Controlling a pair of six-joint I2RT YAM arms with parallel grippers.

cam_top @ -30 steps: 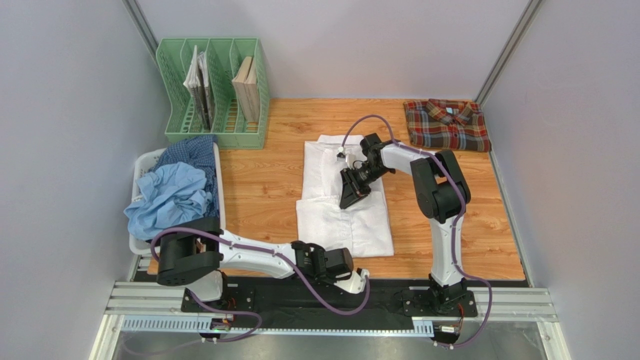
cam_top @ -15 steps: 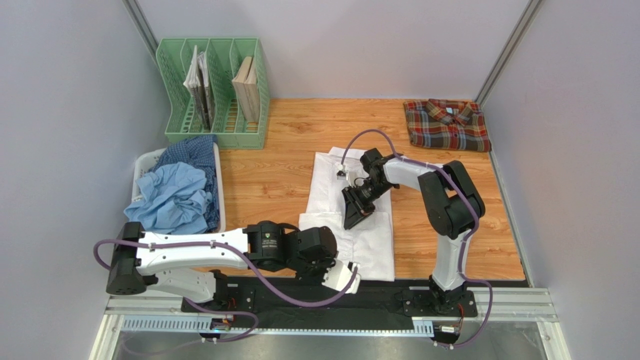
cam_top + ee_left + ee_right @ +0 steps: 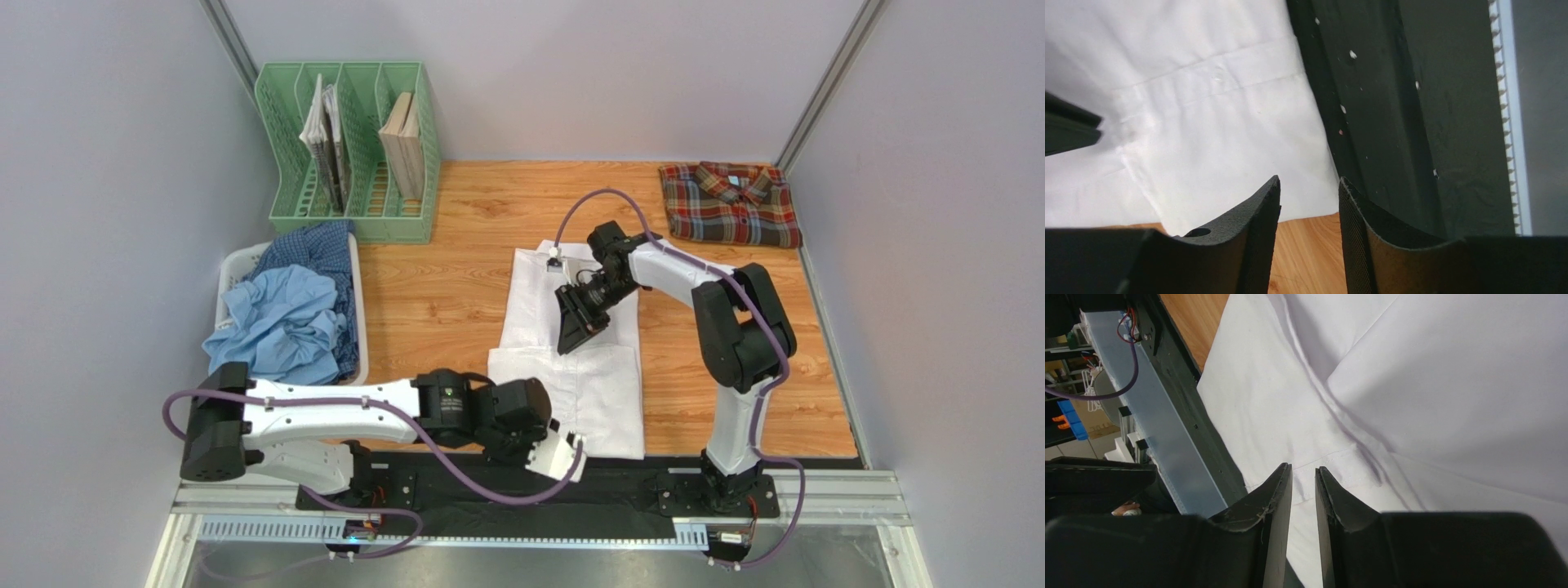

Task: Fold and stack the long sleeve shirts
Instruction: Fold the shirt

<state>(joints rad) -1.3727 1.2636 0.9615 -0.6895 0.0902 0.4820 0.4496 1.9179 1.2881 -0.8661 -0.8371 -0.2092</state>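
While the white shirt [image 3: 577,380] is lying half-folded on the tabletop [image 3: 442,294], left hand [image 3: 1309,184] is hovering spread, empty, at its near hem; right hand [image 3: 570,333] is hanging over it, nearly pressed together, gripping nothing. Next probably needs pinching hem, folding upward.

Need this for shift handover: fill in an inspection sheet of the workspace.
Surface: wooden table, no spills seen.
Job's things: white shirt part-folded, centre; plaid shirt folded, far right; blue shirts crumpled in basket.
Clutter: green file rack with books, far left.
Grippers: left gripper open at white shirt's near edge; right gripper slightly open over it; both empty.
Cables: purple cables, no damage seen.
Surroundings: grey walls; shelves, boxes and a blue bin beyond the table.
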